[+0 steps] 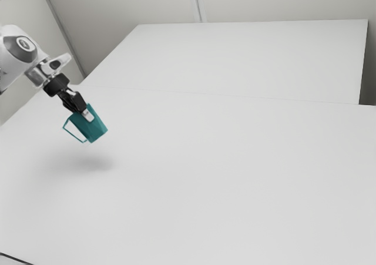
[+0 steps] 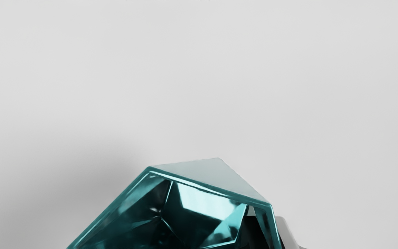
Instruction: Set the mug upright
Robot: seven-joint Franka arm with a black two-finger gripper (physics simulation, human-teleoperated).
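Two fingers to start with, those of a black two-finger gripper (image 1: 87, 115): closed on a glossy teal mug with flat, angular walls (image 1: 96, 129), holding it aloft. Cannot tell the width of the gap between them. In the wrist view, see a pale fingertip (image 2: 288, 235) just outside the mug's rim.

Tilted, rather than upright, with the mouth turned up and back toward the hand. Pointing base-first downward and toward the exterior view's right, with the long axis slanting the same way, roughly in line with the fingers. Looking from the wrist, straight into the hollow past the angular rim. Out on the side toward the exterior view's left, a thin, squared teal handle (image 1: 73, 134), slanting along with the body.

Farther out, below the mug, a soft grey shadow (image 1: 91, 162) on a broad, smooth white table (image 1: 205, 177), toward its edge on the exterior view's left. Reaching in from the exterior view's upper left, a white and grey robot arm (image 1: 20, 50). Across a thin seam beyond the table, a flat white surface (image 1: 247, 53).
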